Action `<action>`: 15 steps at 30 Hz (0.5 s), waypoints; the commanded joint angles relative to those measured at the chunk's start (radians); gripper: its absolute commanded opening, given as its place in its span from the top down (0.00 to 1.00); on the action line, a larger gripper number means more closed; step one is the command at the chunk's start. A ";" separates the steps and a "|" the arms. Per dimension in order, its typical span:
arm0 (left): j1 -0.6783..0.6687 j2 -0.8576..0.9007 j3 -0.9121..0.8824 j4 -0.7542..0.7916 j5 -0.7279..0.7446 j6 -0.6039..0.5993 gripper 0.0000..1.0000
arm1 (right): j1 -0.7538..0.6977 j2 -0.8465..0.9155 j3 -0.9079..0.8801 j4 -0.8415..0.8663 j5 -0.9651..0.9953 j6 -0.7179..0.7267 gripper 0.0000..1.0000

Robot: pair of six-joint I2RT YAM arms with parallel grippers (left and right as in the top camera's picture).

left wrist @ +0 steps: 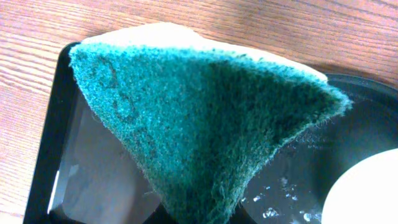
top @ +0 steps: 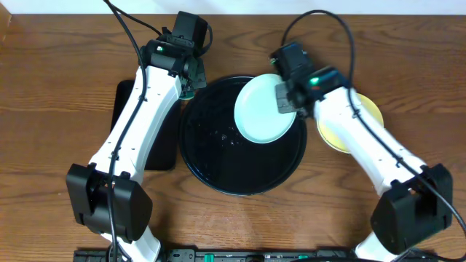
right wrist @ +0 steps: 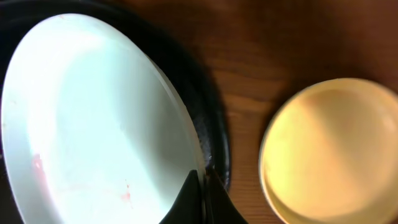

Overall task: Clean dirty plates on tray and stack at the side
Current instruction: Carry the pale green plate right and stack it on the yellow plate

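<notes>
A pale mint-blue plate (top: 261, 110) is tilted over the back right of the round black tray (top: 218, 160). My right gripper (top: 286, 100) is shut on its right rim. In the right wrist view the black fingertips (right wrist: 194, 198) pinch the rim of the plate (right wrist: 93, 112), which has thin red smears on its lower face. A pale yellow plate (top: 364, 116) lies on the table right of the tray, partly under the right arm. My left gripper (top: 188, 81) hangs at the tray's back left rim, shut on a green scouring sponge (left wrist: 205, 118) that fills its view.
A smaller rectangular black tray (top: 164, 145) lies left of the round tray, under the left arm. Water drops (left wrist: 280, 196) dot the round tray's floor. Bare wooden table (top: 58, 87) runs to the left, back and front.
</notes>
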 commanded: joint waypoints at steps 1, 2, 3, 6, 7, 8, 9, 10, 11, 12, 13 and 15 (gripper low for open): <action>0.003 0.001 -0.006 -0.003 -0.008 0.012 0.92 | -0.082 -0.016 -0.003 -0.012 -0.231 -0.064 0.99; 0.003 0.001 -0.006 -0.003 -0.008 0.012 0.92 | -0.112 -0.018 -0.003 -0.024 -0.255 -0.070 0.99; 0.003 0.001 -0.006 -0.003 -0.008 0.012 0.92 | -0.144 -0.019 -0.003 -0.038 -0.285 -0.079 0.99; 0.003 0.001 -0.006 -0.003 -0.008 0.012 0.92 | -0.267 -0.019 -0.003 -0.089 -0.381 -0.112 0.99; 0.003 0.001 -0.006 -0.003 -0.008 0.012 0.92 | -0.310 -0.019 -0.003 -0.105 -0.406 -0.117 0.99; 0.003 0.001 -0.006 -0.003 -0.008 0.012 0.92 | -0.354 -0.019 -0.003 -0.119 -0.426 -0.124 0.99; 0.003 0.001 -0.006 -0.003 -0.008 0.012 0.92 | -0.396 -0.019 -0.003 -0.132 -0.436 -0.124 0.99; 0.003 0.001 -0.006 -0.003 -0.008 0.012 0.92 | -0.436 -0.019 -0.003 -0.145 -0.435 -0.124 0.99; 0.003 0.001 -0.006 -0.003 -0.008 0.011 0.92 | -0.468 -0.019 -0.003 -0.154 -0.433 -0.124 0.99; 0.003 0.001 -0.006 -0.003 -0.008 0.011 0.93 | -0.510 -0.019 -0.003 -0.168 -0.425 -0.124 0.99; 0.003 0.001 -0.006 -0.003 -0.008 0.012 0.92 | -0.538 -0.019 -0.004 -0.178 -0.414 -0.123 0.99; 0.003 0.001 -0.006 -0.003 -0.008 0.011 0.92 | -0.598 -0.019 -0.004 -0.200 -0.375 -0.123 0.99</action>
